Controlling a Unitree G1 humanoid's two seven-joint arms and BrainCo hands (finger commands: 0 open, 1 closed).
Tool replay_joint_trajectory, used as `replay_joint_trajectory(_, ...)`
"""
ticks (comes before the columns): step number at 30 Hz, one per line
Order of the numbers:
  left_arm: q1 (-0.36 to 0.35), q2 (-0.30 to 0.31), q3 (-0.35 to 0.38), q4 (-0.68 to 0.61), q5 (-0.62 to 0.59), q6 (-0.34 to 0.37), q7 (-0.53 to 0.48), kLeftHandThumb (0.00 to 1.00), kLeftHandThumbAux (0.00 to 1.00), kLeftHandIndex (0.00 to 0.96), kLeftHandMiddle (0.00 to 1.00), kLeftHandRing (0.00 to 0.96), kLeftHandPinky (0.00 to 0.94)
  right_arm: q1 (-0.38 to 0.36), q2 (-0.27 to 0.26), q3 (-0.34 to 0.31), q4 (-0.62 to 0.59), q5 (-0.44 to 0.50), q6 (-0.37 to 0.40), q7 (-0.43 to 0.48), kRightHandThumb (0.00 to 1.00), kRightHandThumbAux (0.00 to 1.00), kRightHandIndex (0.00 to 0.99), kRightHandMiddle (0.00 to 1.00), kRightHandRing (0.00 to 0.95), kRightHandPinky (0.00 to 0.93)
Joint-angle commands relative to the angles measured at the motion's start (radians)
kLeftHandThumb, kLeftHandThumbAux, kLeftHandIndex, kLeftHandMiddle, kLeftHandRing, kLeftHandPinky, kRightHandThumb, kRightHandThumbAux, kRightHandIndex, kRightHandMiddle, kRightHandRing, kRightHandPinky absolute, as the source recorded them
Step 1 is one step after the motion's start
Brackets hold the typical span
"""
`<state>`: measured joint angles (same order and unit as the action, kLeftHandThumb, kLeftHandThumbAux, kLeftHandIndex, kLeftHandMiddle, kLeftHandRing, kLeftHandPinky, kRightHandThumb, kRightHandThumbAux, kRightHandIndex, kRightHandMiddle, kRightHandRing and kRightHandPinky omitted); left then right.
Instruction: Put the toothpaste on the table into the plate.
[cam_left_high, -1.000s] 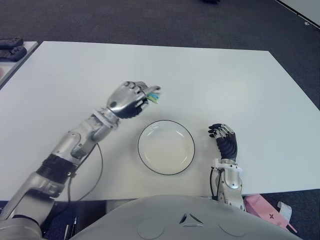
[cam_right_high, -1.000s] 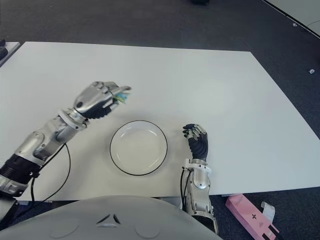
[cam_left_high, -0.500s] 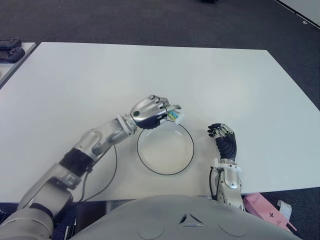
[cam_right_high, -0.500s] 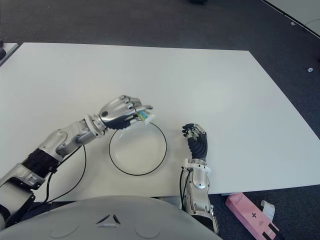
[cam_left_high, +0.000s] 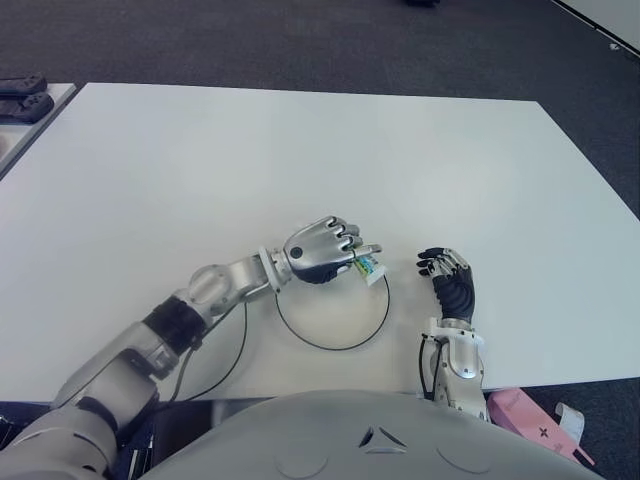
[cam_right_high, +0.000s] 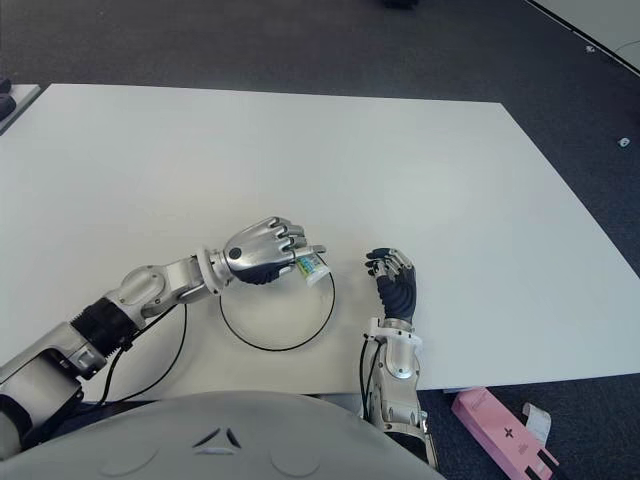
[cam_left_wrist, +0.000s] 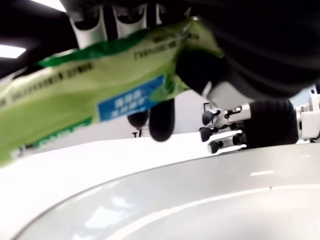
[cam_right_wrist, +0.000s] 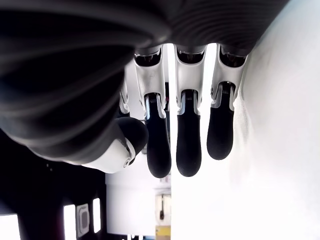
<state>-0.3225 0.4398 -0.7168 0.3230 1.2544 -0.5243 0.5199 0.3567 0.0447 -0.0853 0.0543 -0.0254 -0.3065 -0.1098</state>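
1. Over the last second the left robot hand (cam_left_high: 322, 250) has swung from a spot over the bare bench (cam_left_high: 150, 160), up and to the left of the plate (cam_left_high: 335, 345), to a place over the plate's far rim.
2. Its fingers are curled tight round the toothpaste (cam_left_high: 368, 265), whose green and blue end sticks out toward the right robot hand (cam_left_high: 447, 272).
3. The left wrist view shows the tube (cam_left_wrist: 90, 95) held above the plate's white inside (cam_left_wrist: 210, 200), apparently not touching it.
4. The right robot hand shows just to the right of the plate, fingers loosely curled and holding nothing.
5. The carry looks nearly done; what seems left is to lower a little and let the tube go.
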Motion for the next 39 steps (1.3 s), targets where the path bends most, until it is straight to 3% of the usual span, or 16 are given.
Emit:
replay_joint_trajectory(1, -0.021, -0.024, -0.074, 0.151, 0.060, 0.037, 0.043, 0.848, 0.666, 0.420, 0.585, 0.877, 0.886, 0.015, -0.001, 0.002, 0.006, -0.001, 0.006, 0.003, 0.708, 0.727, 0.429, 0.495, 0.495, 0.490)
replay_joint_trajectory(6, -0.037, -0.015, -0.095, 0.181, 0.030, 0.016, 0.038, 0.846, 0.668, 0.412, 0.576, 0.876, 0.881, 0.021, 0.001, 0.003, -0.003, 0.000, 0.017, 0.002, 0.708, 0.727, 0.429, 0.494, 0.491, 0.479)
replay_joint_trajectory(10, -0.039, 0.026, -0.093, 0.133, -0.011, -0.041, 0.038, 0.844, 0.669, 0.412, 0.583, 0.870, 0.868, 0.022, 0.003, 0.004, -0.006, 0.002, 0.020, 0.001, 0.709, 0.727, 0.429, 0.492, 0.487, 0.477)
replay_joint_trajectory(13, 0.000, 0.092, -0.051, 0.009, -0.102, -0.106, -0.029, 0.841, 0.668, 0.426, 0.538, 0.840, 0.835, 0.024, 0.005, 0.004, -0.005, 0.002, 0.016, -0.001, 0.709, 0.727, 0.429, 0.492, 0.487, 0.481)
replay_joint_trajectory(16, 0.021, 0.119, -0.031, -0.045, -0.153, -0.130, -0.087, 0.835, 0.672, 0.409, 0.570, 0.801, 0.789, 0.025, 0.006, 0.004, -0.006, 0.002, 0.015, -0.001, 0.709, 0.727, 0.429, 0.492, 0.486, 0.479)
replay_joint_trajectory(17, 0.032, 0.135, -0.018, -0.078, -0.223, -0.149, -0.154, 0.782, 0.686, 0.416, 0.632, 0.788, 0.774, 0.025, 0.007, 0.004, -0.007, 0.001, 0.016, -0.002, 0.709, 0.727, 0.429, 0.492, 0.486, 0.477)
replay_joint_trajectory(19, 0.047, 0.150, 0.001, -0.116, -0.324, -0.174, -0.254, 0.734, 0.699, 0.417, 0.584, 0.695, 0.699, 0.025, 0.008, 0.005, -0.007, 0.000, 0.017, -0.004, 0.709, 0.727, 0.429, 0.492, 0.488, 0.484)
replay_joint_trajectory(20, 0.051, 0.152, 0.007, -0.123, -0.354, -0.178, -0.287, 0.568, 0.668, 0.351, 0.506, 0.611, 0.635, 0.024, 0.008, 0.005, -0.008, -0.001, 0.019, -0.005, 0.709, 0.727, 0.429, 0.492, 0.489, 0.487)
replay_joint_trajectory(21, 0.054, 0.148, 0.011, -0.122, -0.374, -0.177, -0.310, 0.506, 0.658, 0.327, 0.478, 0.580, 0.612, 0.024, 0.009, 0.005, -0.007, -0.001, 0.021, -0.005, 0.709, 0.727, 0.429, 0.492, 0.490, 0.488)
replay_joint_trajectory(22, 0.057, 0.144, 0.016, -0.123, -0.390, -0.177, -0.331, 0.401, 0.628, 0.232, 0.385, 0.483, 0.535, 0.024, 0.009, 0.006, -0.007, -0.001, 0.022, -0.005, 0.709, 0.727, 0.429, 0.492, 0.490, 0.485)
replay_joint_trajectory(24, 0.071, 0.139, 0.032, -0.141, -0.379, -0.163, -0.337, 0.297, 0.594, 0.142, 0.285, 0.358, 0.419, 0.024, 0.009, 0.006, -0.008, 0.000, 0.023, -0.003, 0.709, 0.727, 0.429, 0.492, 0.491, 0.486)
replay_joint_trajectory(26, 0.084, 0.136, 0.048, -0.161, -0.340, -0.145, -0.316, 0.199, 0.550, 0.064, 0.155, 0.182, 0.240, 0.023, 0.008, 0.006, -0.006, 0.001, 0.023, -0.001, 0.709, 0.727, 0.429, 0.493, 0.491, 0.489)
replay_joint_trajectory(28, 0.094, 0.134, 0.060, -0.177, -0.291, -0.127, -0.281, 0.154, 0.523, 0.033, 0.083, 0.097, 0.141, 0.021, 0.007, 0.005, -0.004, 0.002, 0.024, 0.000, 0.709, 0.726, 0.429, 0.493, 0.491, 0.490)
replay_joint_trajectory(32, 0.122, 0.153, 0.093, -0.246, -0.235, -0.104, -0.253, 0.111, 0.472, 0.006, 0.017, 0.020, 0.031, 0.019, 0.008, 0.003, -0.003, 0.006, 0.026, -0.002, 0.709, 0.726, 0.429, 0.491, 0.489, 0.487)
replay_joint_trajectory(39, 0.176, 0.171, 0.146, -0.332, -0.206, -0.083, -0.247, 0.107, 0.404, 0.000, 0.001, 0.001, 0.007, 0.014, 0.009, 0.000, 0.004, 0.009, 0.025, -0.001, 0.710, 0.726, 0.429, 0.489, 0.487, 0.487)
